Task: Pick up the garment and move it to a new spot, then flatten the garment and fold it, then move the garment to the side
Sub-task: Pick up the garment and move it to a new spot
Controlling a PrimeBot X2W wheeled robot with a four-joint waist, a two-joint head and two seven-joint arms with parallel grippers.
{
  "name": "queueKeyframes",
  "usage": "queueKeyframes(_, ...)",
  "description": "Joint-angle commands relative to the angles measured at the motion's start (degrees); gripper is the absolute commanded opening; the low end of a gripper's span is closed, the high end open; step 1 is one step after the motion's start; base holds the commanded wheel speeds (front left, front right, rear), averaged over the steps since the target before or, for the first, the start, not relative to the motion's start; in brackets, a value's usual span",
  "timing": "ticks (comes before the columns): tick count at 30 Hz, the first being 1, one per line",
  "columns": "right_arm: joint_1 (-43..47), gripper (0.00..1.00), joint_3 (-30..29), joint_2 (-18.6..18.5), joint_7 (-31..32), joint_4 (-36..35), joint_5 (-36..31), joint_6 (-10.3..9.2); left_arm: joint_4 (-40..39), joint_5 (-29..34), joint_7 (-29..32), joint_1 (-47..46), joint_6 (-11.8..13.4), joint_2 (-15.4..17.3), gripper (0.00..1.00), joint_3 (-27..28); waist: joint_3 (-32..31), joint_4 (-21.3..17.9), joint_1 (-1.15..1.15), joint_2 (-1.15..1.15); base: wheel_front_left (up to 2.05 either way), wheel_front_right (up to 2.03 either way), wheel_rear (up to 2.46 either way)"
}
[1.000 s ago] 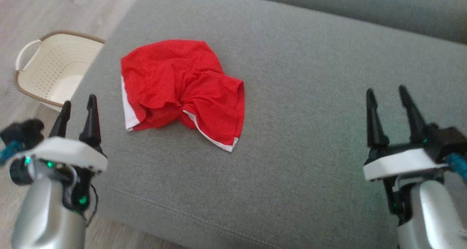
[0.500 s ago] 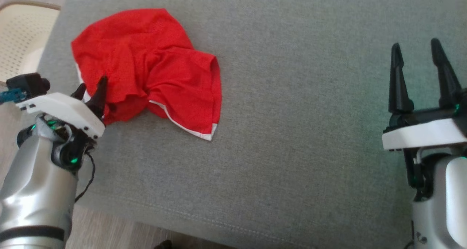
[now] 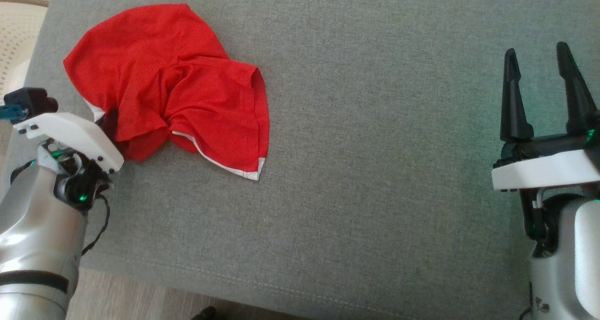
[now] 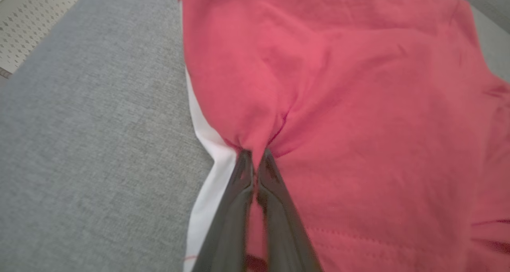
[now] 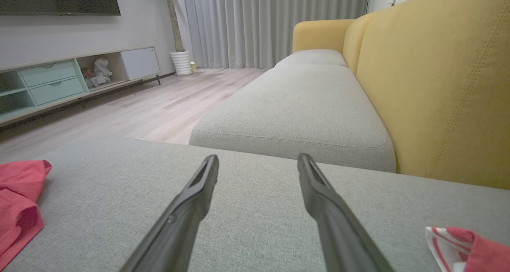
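The garment [image 3: 173, 90] is a crumpled red pair of shorts with white trim, lying at the upper left of the grey sofa cushion [image 3: 365, 170]. My left gripper [image 3: 108, 123] is at its near left edge, fingers buried in the cloth. In the left wrist view the left gripper [image 4: 254, 155] is shut on a pinched fold of the garment [image 4: 338, 104] beside the white hem. My right gripper [image 3: 539, 71] hovers open at the far right, well away from the garment, with nothing between its fingers. The right wrist view shows the right gripper [image 5: 258, 162] open and the garment's edge [image 5: 20, 200] at the left.
A cream perforated basket [image 3: 14, 43] stands on the floor off the cushion's left edge. A yellow sofa back [image 5: 438, 85] and more grey seat cushions [image 5: 303, 108] lie beyond the right gripper. Another red and white cloth [image 5: 462, 244] lies at the right wrist view's lower right.
The head camera has tilted down and shifted. My left gripper reached forward into the garment's near left edge and shut on the cloth. The right gripper stayed open.
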Motion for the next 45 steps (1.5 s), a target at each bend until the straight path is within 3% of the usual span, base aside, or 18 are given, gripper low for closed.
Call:
queueKeyframes(1,-1.9,1.0,1.53,-0.1,0.04,-2.13,-0.27,-0.05,-0.36,-0.86,-1.04,-1.07,-0.35,3.48,0.0,1.25,-0.47,-0.05,0.0,0.0,0.0,0.0,0.0)
queueKeyframes(6,-1.63,1.0,1.65,-0.1,-0.92,-0.85,0.71,-0.05,-2.23,-3.04,-8.83,-1.67,-0.35,4.84,0.0,1.03,-2.78,-0.35,0.0,0.0,0.0,0.0,0.0)
queueKeyframes(12,-0.65,1.0,1.34,-0.1,-3.02,1.71,2.86,-0.05,-11.7,-6.4,-17.2,-1.06,-0.35,6.76,0.0,-0.15,-7.44,-0.92,0.0,0.0,0.0,0.0,0.0)
queueKeyframes(17,0.41,1.0,1.16,-0.1,-4.42,3.71,4.42,-0.05,-18.98,-7.13,-19.59,-1.21,-0.35,7.31,0.0,-0.62,-10.74,-1.54,0.0,0.0,0.0,0.0,0.0)
queueKeyframes(24,1.17,1.0,1.8,-0.1,-6.91,6.48,7.23,-0.05,-33.16,-8.88,-15.75,-0.1,2.48,5.34,0.0,-1.47,-14.42,-4.31,0.0,0.0,0.0,0.0,0.0)
queueKeyframes(35,0.17,1.0,3.29,-0.1,-10.43,9.57,10.17,-0.05,-57.17,-7.17,-7.4,-1.72,13.24,2.8,0.0,-5.0,-14.36,-9.87,0.0,0.0,0.0,0.0,0.0)
queueKeyframes(39,-1.07,1.0,4.81,-0.1,-11.46,10.52,11.24,-0.05,-57.43,-3.55,-4.49,-3.4,15.93,3.13,0.0,-8.16,-12.97,-12.52,0.0,0.0,0.0,0.0,0.0)
queueKeyframes(45,-3.47,1.0,7.58,-0.1,-13.05,11.96,12.94,-0.05,-49.11,0.82,-3.6,-6.66,15.72,1.66,0.0,-13.0,-10.25,-18.12,0.0,0.0,0.0,0.0,0.0)
